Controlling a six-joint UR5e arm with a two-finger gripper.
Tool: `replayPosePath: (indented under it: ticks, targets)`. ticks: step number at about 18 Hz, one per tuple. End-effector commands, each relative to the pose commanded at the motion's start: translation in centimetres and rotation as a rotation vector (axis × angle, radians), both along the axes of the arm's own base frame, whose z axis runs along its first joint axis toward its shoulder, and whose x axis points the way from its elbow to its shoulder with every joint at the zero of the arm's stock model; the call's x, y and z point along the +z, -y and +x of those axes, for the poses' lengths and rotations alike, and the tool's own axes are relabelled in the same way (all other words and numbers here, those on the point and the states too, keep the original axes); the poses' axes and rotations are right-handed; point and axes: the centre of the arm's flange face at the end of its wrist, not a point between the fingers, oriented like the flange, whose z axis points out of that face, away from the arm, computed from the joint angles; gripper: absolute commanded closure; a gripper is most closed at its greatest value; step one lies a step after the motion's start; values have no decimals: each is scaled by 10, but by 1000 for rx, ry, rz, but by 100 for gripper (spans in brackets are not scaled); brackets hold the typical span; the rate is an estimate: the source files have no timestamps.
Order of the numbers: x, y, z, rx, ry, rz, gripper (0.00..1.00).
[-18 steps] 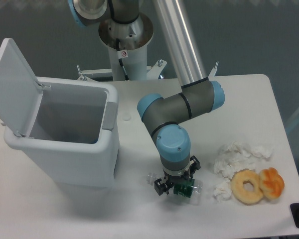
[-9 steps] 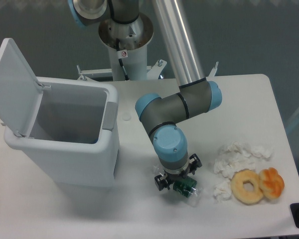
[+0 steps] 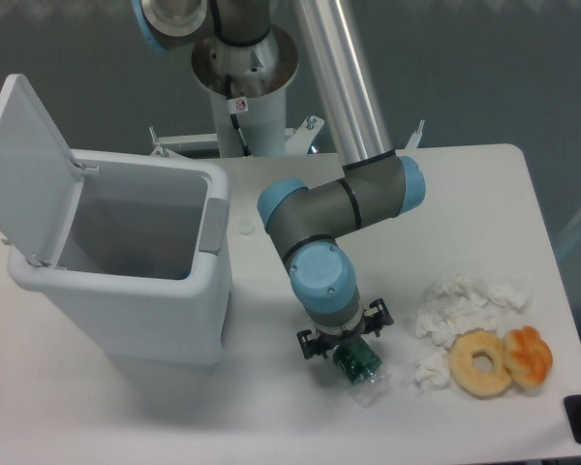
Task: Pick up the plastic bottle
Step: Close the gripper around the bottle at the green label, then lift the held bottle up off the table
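Gripper [image 3: 346, 346] sitting low centre of frame, fingers clamping on bottle [image 3: 359, 365] at green label band. Bottle's clear end poking down-right past fingers. Whether it is touching table, cannot tell. Arm [image 3: 334, 208] reaching down from top centre, blue wrist cap facing camera. Tissue wads [image 3: 455, 310] lying right of gripper, apart from bottle. Doughnut [image 3: 480, 363] resting beside them, orange pastry [image 3: 529, 355] touching it at right. Open white bin [image 3: 116, 262] standing at left, lid up.
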Motion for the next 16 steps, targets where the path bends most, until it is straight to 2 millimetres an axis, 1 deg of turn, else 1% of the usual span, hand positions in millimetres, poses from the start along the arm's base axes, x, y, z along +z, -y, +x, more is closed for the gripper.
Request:
replayPosePath:
  ticks: [2, 4, 5, 6, 9, 11, 14, 16]
  targets:
    - [0, 0, 0, -4, 1, -1, 41]
    - [-2, -1, -1, -4, 0, -2, 62]
    - [-2, -2, -1, -4, -1, -2, 70]
    - [0, -2, -1, -4, -2, 1, 74]
    - [0, -4, -2, -9, -5, 6, 80]
    - [2, -5, -3, -15, -7, 8, 87]
    - [20, -4, -9, -23, -21, 30, 87]
    - [39, -3, -14, -14, -15, 87, 87]
